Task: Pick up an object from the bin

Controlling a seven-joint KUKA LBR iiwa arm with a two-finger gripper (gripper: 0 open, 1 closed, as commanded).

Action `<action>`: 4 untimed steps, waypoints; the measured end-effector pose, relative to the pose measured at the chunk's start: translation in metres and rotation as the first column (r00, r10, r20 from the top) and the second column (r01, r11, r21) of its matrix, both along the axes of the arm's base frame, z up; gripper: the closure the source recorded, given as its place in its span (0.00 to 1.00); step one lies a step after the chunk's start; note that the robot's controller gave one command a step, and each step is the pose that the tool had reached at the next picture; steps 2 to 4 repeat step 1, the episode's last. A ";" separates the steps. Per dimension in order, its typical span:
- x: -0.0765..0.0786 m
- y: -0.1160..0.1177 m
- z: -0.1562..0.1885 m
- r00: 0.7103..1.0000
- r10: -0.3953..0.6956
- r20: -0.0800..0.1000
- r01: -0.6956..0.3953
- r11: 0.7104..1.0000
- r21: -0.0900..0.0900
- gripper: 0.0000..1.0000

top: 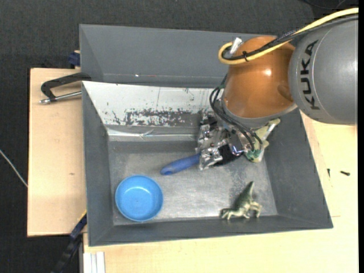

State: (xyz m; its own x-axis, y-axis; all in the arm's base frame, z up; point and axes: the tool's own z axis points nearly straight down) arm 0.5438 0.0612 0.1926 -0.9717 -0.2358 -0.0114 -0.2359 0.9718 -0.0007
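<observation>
A long, slim blue plastic piece (179,165), shaped like the handle of a spoon or brush, lies flat on the floor of the grey metal bin (94,152). It is up and to the right of the blue bowl (139,197), close to it but not touching. It lies at a slant: its rounded end points down towards the bowl, and its far end rises to the right of the bowl and meets the tip of the gripper (206,159). What that far end looks like is hidden by the gripper's metal parts. The gripper is low over the floor, further up and right of the bowl than the blue piece. I cannot tell whether it is spread, pressed together or pinching the blue piece. Dark cables loop around it. Above it sits the rounded orange cover (256,81) of the wrist, with a yellow cable (296,32) running over it. The grey arm (335,67) behind bears the word "KUKA" in black capitals, turned sideways. A green toy dinosaur (243,205) is well to the right of the bowl, near the same front wall, apart from both the gripper and the blue piece. The bowl itself is round, stands open side up and sits in the front left corner.
</observation>
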 end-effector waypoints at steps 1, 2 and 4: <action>-0.001 -0.006 0.030 0.989 0.145 -0.004 -0.145 0.989 -0.002 1.00; -0.001 -0.006 0.030 0.989 0.145 -0.004 -0.145 0.989 -0.002 1.00; -0.001 -0.006 0.030 0.989 0.145 -0.004 -0.145 0.989 -0.002 1.00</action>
